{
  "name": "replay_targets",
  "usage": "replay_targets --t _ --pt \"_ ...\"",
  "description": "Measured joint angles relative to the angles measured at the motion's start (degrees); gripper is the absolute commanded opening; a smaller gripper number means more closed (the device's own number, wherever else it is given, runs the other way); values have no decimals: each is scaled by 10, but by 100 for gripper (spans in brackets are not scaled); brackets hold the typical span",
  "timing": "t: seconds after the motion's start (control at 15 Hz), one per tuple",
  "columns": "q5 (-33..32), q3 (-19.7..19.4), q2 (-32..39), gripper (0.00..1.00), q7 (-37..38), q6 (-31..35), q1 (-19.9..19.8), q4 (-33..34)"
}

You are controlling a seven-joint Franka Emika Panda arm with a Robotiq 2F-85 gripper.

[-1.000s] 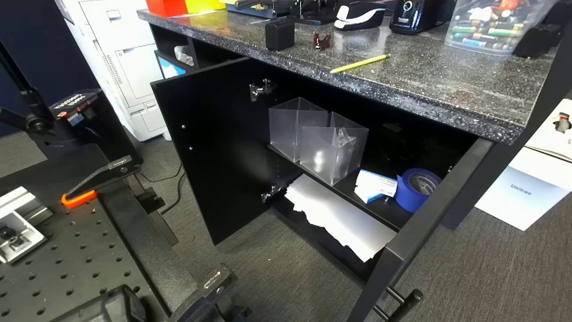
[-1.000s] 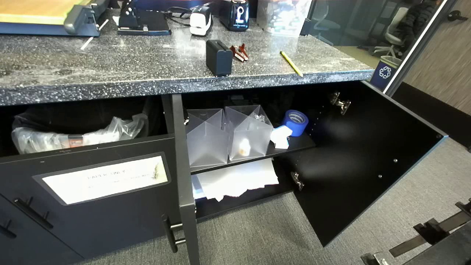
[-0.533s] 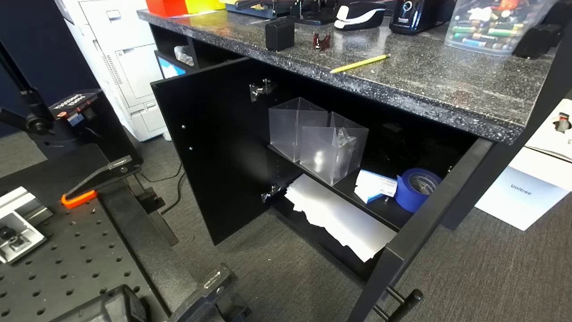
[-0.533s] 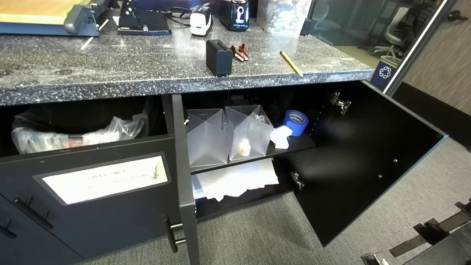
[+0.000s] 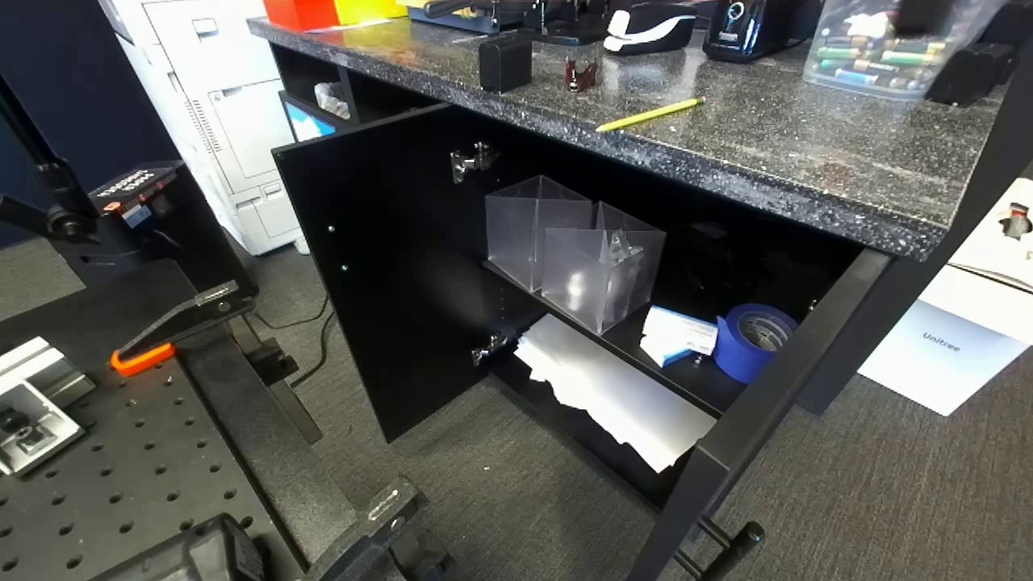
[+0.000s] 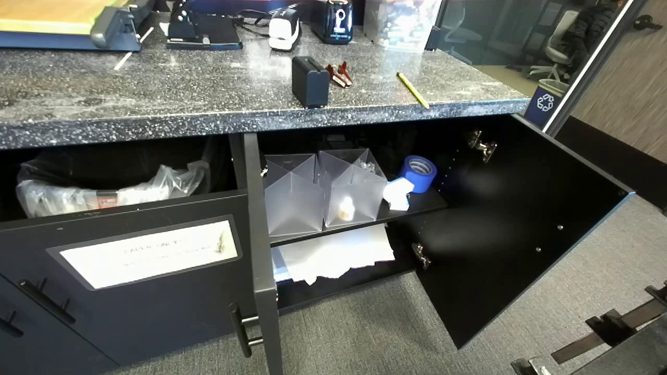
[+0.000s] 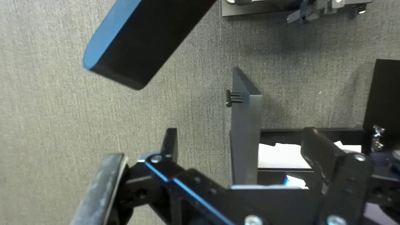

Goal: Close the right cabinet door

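Gray carpet (image 7: 187, 109) spread below, jaws stood wide apart, right cabinet door (image 7: 247, 134) hung open beyond them, blue tape roll (image 6: 418, 177) sat on the upper shelf (image 6: 430, 200), white paper sheets (image 6: 333, 255) lay underneath, clear marker bin (image 6: 373, 23) stood far back on the table (image 6: 182, 88).

Blue tape (image 6: 417, 179) on shelf (image 6: 427, 202), white sheets (image 6: 333, 253) below.

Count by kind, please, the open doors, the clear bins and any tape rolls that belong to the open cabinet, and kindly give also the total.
Open doors: 2
Clear bins: 2
Tape roll: 1
Total: 5
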Motion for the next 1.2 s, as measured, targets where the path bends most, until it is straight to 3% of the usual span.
replay_targets --t 0.27,0.47,0.8,1.2 --pt "-2 1 141 100 21 0 -40 115" --pt "-15 1 216 100 40 0 -65 162" --pt "-27 2 301 100 75 0 -78 203" --pt "-27 33 353 100 118 6 -76 217"
